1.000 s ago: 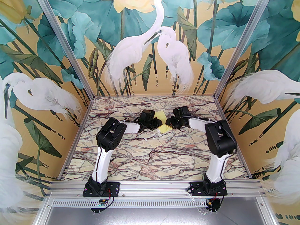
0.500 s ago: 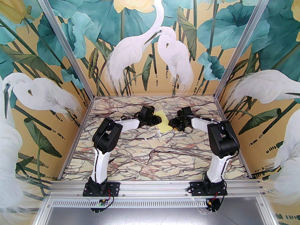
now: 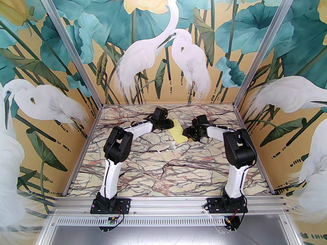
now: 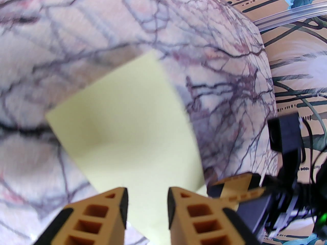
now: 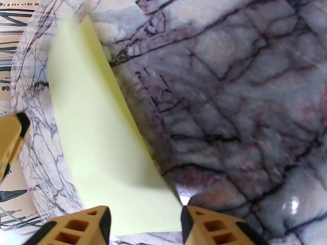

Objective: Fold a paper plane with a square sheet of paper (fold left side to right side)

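**A:** What has changed in the last second?

**B:** The two grippers have moved apart, and the left one has shifted toward the far end. More of the pale yellow sheet (image 3: 179, 132) is uncovered now.

**A:** Where is the sheet?

**B:** It lies past the middle of the marble table (image 3: 163, 167), between the two grippers. It reads as a narrow strip. In the right wrist view, one long edge lifts slightly and casts a shadow.

**A:** And the jaws?

**B:** The left gripper (image 4: 147, 205) hangs over the sheet's edge, jaws parted with nothing between them. The right gripper (image 5: 145, 221) stands wider apart, also empty.

**A:** Which step is this?

**B:** The left-to-right fold looks made and just released. The next move probably calls for pressing the crease flat. Then one gripper pins the strip while the other works under a corner.
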You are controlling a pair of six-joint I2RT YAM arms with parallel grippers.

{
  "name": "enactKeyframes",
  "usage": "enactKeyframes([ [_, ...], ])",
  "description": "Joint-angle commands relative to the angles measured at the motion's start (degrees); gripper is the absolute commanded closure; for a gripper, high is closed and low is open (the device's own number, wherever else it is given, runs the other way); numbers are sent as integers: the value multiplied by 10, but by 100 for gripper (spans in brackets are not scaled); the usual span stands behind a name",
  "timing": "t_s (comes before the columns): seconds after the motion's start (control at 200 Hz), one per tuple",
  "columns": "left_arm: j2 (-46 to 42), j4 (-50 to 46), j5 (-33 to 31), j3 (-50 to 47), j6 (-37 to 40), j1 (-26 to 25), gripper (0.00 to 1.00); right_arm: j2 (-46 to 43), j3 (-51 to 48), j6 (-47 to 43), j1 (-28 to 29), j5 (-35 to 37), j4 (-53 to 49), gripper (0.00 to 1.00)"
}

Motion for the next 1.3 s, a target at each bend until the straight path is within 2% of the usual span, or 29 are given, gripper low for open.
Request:
enactKeyframes([
  [0.0, 59, -64, -1, 67, 10, -4, 70, -66, -27, -2, -3, 40, 5, 35],
  [0.02, 65, -69, -1, 72, 9, -5, 70, -72, -30, -1, -3, 43, 4, 31],
  [0.04, 67, -75, -2, 77, 9, -7, 70, -83, -35, -1, -4, 47, 3, 23],
  [0.065, 74, -79, -4, 81, 8, -9, 70, -93, -40, -1, -4, 49, 3, 20],
  [0.075, 81, -80, -4, 81, 8, -9, 71, -97, -42, -1, -4, 50, 3, 14],
  [0.09, 85, -82, -3, 80, 9, -10, 71, -103, -45, 0, -4, 51, 2, 11],
  [0.275, 85, -86, 16, 53, 16, -23, 71, -166, -70, 5, -4, 63, -5, 2],
  [0.405, 72, -92, 28, 11, 33, -35, 72, -200, -86, 8, -4, 63, -9, 2],
  [0.845, -94, -33, 43, -221, 62, -84, 72, -271, -148, 0, 18, 57, -21, 2],
  [0.99, -135, -17, 34, -269, 48, -88, 71, -252, -166, -16, 27, 39, -20, 10],
  [1.045, -152, -11, 25, -281, 43, -88, 69, -234, -163, -28, 31, 41, -21, 17],
  [1.12, -181, -3, 17, -297, 28, -88, 62, -209, -153, -37, 37, 52, -26, 17],
  [1.295, -256, 26, 4, -347, 4, -88, 55, -154, -119, -67, 70, 81, -38, 15],
])
